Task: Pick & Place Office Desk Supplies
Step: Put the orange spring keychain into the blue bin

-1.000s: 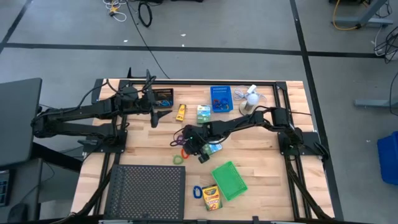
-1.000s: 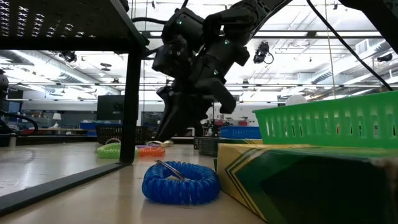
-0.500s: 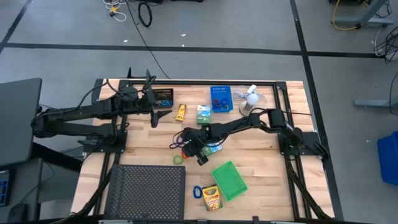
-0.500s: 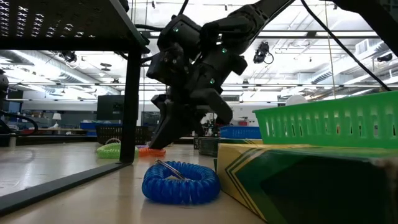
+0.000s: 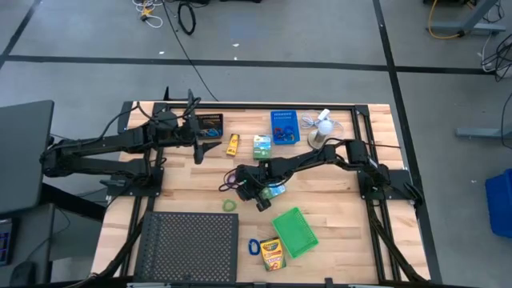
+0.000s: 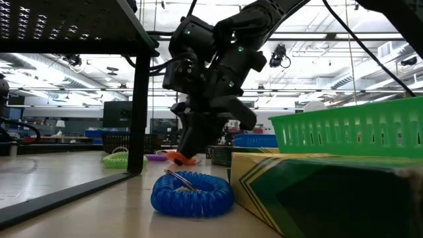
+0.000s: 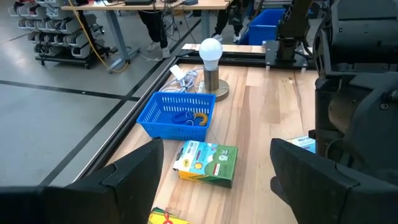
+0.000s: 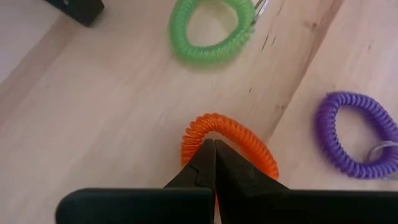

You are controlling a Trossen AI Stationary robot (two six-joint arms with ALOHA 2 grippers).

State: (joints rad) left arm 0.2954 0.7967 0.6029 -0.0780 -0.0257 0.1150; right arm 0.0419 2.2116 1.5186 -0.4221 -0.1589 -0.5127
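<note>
An orange rubber-band loop point(image 8: 233, 138) lies on the wooden table near its middle, between a purple loop point(image 8: 356, 135) and a green loop point(image 8: 211, 28). My right gripper point(image 8: 214, 149) is shut on the orange loop and slants down over it point(image 5: 240, 186). My left gripper point(image 5: 203, 145) hangs open above the table's far left, touching nothing. A green-white box point(image 7: 207, 163), a blue bin point(image 7: 177, 115) and a yellow tube point(image 5: 233, 144) lie ahead of it. My right gripper pinches the orange loop's near arc point(image 8: 198, 144) between its two shut fingertips. The fingers come from above, slanting down toward the table's left. The rest of the loop curves out past the fingertips, low over the wood point(image 6: 176, 157); whether it rests there, I cannot tell.
A large black mesh tray point(image 5: 190, 248) fills the near left. A green bin point(image 5: 294, 232), a yellow crayon box point(image 5: 272, 254) and a blue loop point(image 5: 254, 246) lie near the front edge. A white light bulb point(image 5: 320, 128) and a black bin point(image 5: 210, 126) stand at the far edge.
My right gripper has sunk a little, tipped steeper and shut on the orange loop. The loop has been drawn in toward the fingers.
</note>
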